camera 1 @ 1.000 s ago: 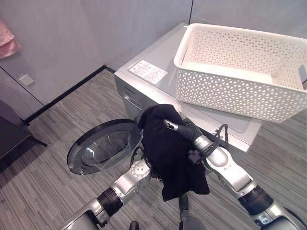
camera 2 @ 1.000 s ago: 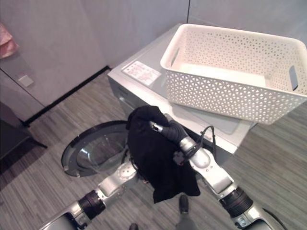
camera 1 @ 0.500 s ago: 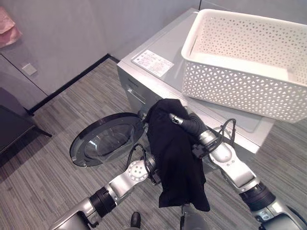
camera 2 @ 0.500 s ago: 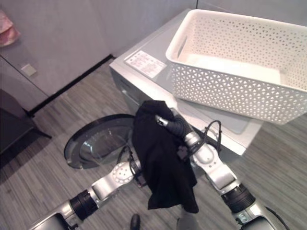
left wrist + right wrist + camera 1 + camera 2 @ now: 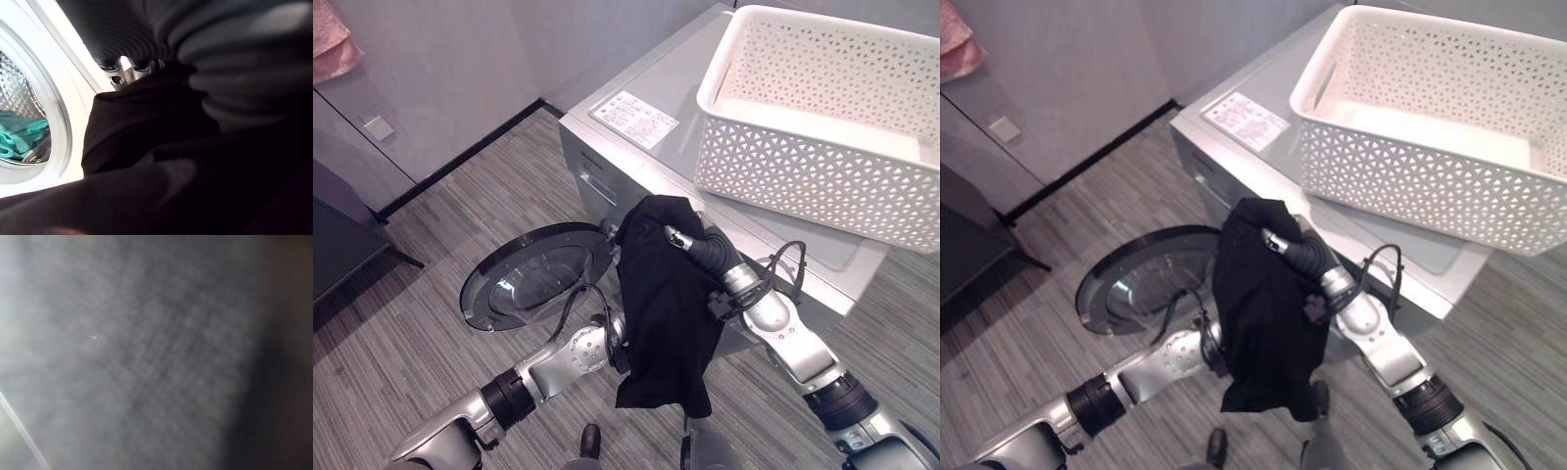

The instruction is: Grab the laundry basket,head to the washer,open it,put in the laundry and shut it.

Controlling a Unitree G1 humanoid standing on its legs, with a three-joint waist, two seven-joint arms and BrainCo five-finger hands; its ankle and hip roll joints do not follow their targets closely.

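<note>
I'm loading: my right hand [image 5: 690, 243] is gripping the black garment [image 5: 666, 304], apparently. Left hand's grip I can't tell. Next I'm feeding it into the drum [image 5: 24, 122].

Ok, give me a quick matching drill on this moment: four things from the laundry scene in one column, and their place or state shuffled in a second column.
Things:
1. white perforated plastic laundry basket
2. round glass washer door
3. black garment
4. teal cloth

Places or states:
A. swung open, low beside the floor
B. lying inside the drum
C. on top of the grey washer
D. draped over the right hand, hanging in front of the washer

Pairs: 1-C, 2-A, 3-D, 4-B
</note>
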